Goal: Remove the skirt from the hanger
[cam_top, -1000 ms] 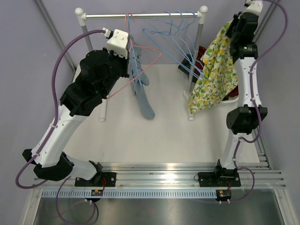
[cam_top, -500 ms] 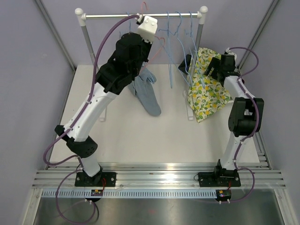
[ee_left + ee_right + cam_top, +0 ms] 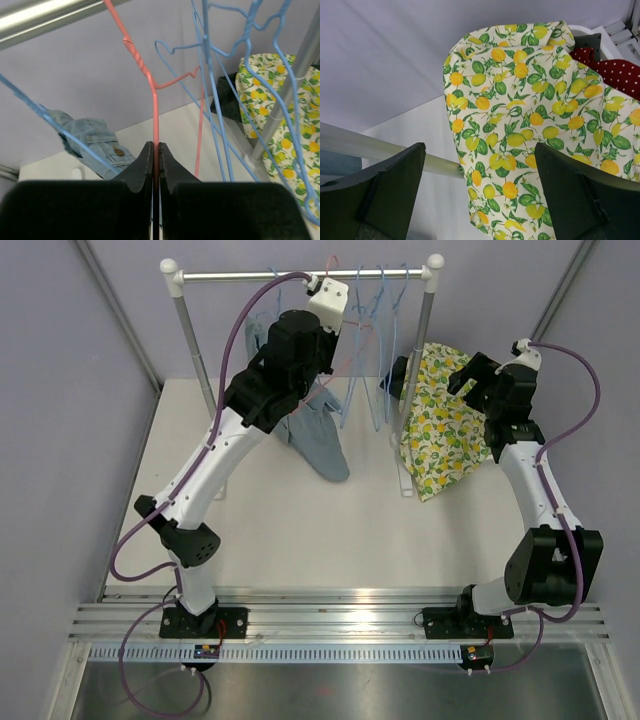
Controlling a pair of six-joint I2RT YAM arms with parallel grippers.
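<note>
The skirt, cream with a lemon print, lies heaped by the rack's right post; it also fills the right wrist view. My right gripper hovers over it, open, with nothing between its fingers. The pink wire hanger is bare and its hook is up at the rail. My left gripper is shut on the hanger's wire; seen from above, it sits just under the rail, and the pink hanger trails below it.
The metal rail carries several blue hangers. A denim garment hangs from one of them, left of my left gripper. Red dotted cloth lies in a white basket under the skirt.
My right gripper opened and let go of the skirt, which now lies in a heap by the post. My left arm carried the pink hanger rightward along the rail.
</note>
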